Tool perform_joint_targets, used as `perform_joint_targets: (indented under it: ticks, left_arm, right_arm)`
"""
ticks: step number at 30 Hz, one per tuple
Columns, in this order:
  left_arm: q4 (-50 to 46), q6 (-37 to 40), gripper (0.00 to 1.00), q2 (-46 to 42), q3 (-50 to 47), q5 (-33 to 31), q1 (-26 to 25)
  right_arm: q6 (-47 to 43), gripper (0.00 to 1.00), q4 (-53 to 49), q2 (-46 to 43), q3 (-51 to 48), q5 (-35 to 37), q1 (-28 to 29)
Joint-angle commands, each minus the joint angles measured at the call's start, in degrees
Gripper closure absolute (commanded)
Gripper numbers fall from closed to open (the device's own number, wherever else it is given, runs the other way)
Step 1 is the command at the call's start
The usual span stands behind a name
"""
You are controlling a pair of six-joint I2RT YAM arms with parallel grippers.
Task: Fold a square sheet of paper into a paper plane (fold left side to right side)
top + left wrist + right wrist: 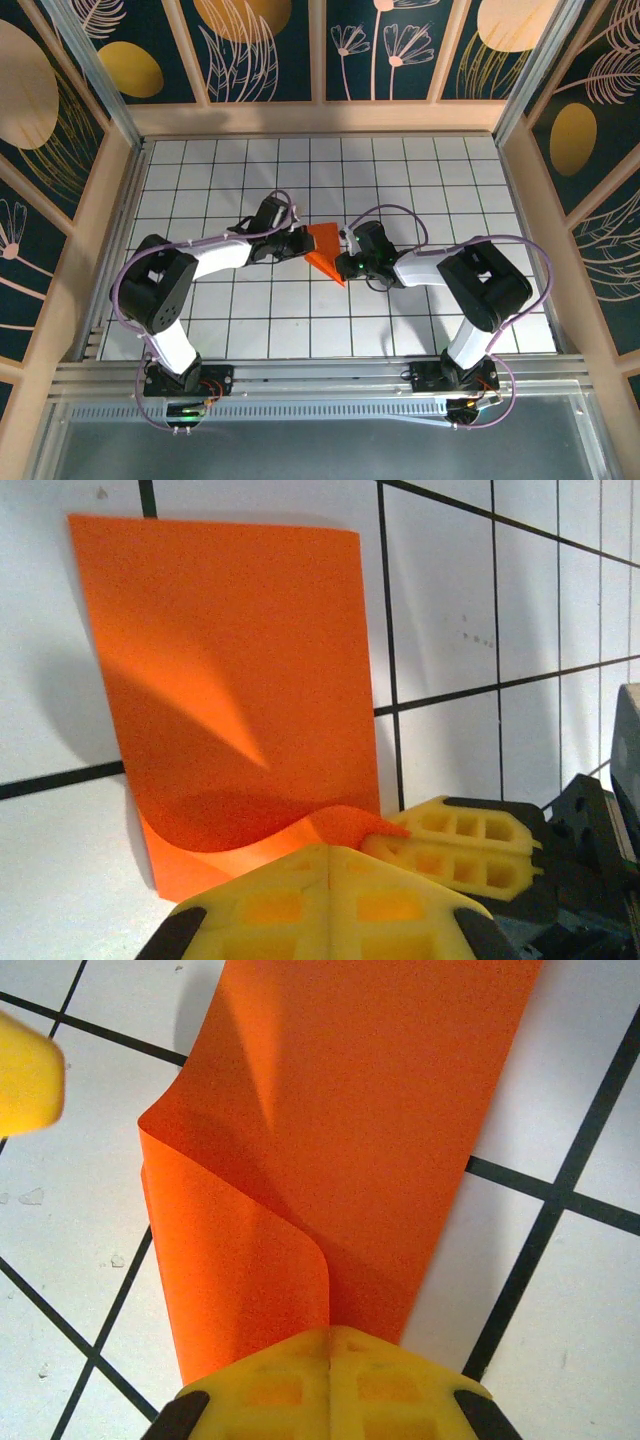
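Now | left gripper (328, 865) fingers together, tips at curled corner of paper (240, 680), contact hidden | right gripper (330, 1348) fingers together over looped fold, pinch unclear | paper half-folded, flat part on table (450, 200) centre between both grippers, near edge hidden by fingers

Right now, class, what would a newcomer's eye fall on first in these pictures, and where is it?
The bright orange paper stands out at the middle of the white gridded table, one edge curling up off the surface. Next come the yellow-fingered left gripper and right gripper, both shut, meeting at that paper from either side, the right one seemingly pinching the lifted flap.
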Motion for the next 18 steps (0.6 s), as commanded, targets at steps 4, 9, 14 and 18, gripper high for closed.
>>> perform_joint_targets:
  ticks: [4, 9, 14, 18]
  left_arm:
    - [5.94, -2.4, 0.96, -0.29, -2.0, 2.22, -1.84]
    - [7.68, -2.98, 0.96, 1.6, -1.5, 2.87, -2.45]
    - [7.56, -2.98, 0.96, 3.3, -0.86, 3.13, -3.01]
    - [7.76, -3.08, 0.96, 4.27, -1.19, 2.83, -3.06]
  right_arm:
    - [-0.86, 1.0, -4.67, 2.46, -0.16, 1.45, -0.07]
    - [-0.88, 1.0, -5.02, 2.46, -0.09, 1.68, 0.04]
    - [-0.88, 1.0, -5.02, 2.7, -0.18, 1.85, 0.13]
    - [-0.7, 1.0, -4.88, 2.76, -0.2, 1.9, 0.28]
